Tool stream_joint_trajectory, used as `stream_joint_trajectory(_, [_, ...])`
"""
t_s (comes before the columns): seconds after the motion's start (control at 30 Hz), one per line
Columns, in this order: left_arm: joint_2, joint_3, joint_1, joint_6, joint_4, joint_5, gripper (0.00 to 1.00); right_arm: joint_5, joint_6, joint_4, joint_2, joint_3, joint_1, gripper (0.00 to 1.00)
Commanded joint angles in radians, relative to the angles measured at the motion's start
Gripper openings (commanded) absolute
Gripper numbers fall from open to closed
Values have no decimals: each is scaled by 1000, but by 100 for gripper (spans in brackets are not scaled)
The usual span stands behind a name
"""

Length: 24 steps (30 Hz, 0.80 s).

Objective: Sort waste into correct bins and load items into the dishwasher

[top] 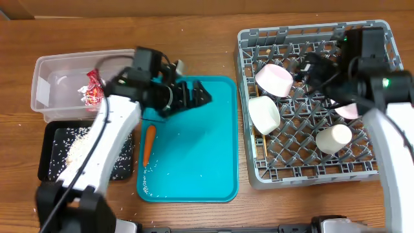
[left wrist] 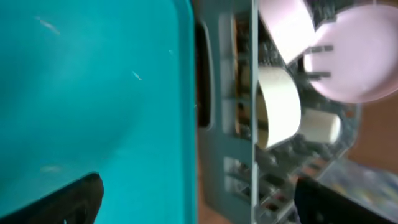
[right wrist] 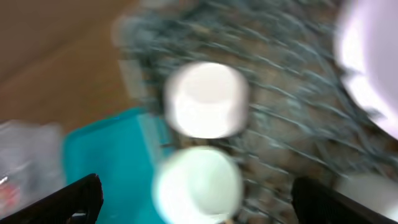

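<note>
The grey dish rack (top: 310,168) holds two white bowls (top: 275,79) (top: 264,113), a white cup (top: 334,138) and a pink plate (top: 349,111) half hidden by my right arm. The red-and-silver wrapper (top: 94,90) lies in the clear tub (top: 48,65). Beige crumbs (top: 77,152) lie in the black tray (top: 48,169). My left gripper (top: 194,94) (left wrist: 199,199) is open and empty over the teal tray's far end. My right gripper (top: 310,68) (right wrist: 196,199) is open and empty above the rack, over the bowls (right wrist: 205,99). I cannot make out the foil ball or the chopsticks.
The teal tray (top: 200,155) lies between the bins and the rack, with an orange stick-like piece (top: 148,144) and a few crumbs (top: 145,184) along its left side. The left wrist view shows the tray's edge (left wrist: 183,93) next to the rack (left wrist: 230,124).
</note>
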State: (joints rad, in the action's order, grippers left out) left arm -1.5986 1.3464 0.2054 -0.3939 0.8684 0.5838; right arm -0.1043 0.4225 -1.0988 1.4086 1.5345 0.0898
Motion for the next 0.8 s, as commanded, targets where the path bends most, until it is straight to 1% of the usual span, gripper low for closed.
stream_joint_trajectory(0.0, [70, 155, -48, 148, 119, -249, 100, -10, -39, 54, -106, 11, 100, 100])
stream_joint_trajectory(0.07, [84, 237, -77, 148, 215, -327, 100, -10, -38, 85, -132, 11, 166, 100])
stream_joint_trajectory(0.17, [101, 325, -110, 148, 310, -433, 100, -10, -38, 99, -142, 11, 248, 100])
stream_joint_trajectory(0.3, [116, 353, -123, 146, 339, -557, 100, -10, -38, 95, -136, 10, 316, 100])
stream_joint_trajectory(0.43, [108, 352, -120, 78, 310, -532, 100, -10, -38, 96, -134, 10, 336, 100])
stream_joint_trajectory(0.77, [94, 351, -120, 79, 306, -533, 100, -10, -30, 102, -133, 10, 336, 100])
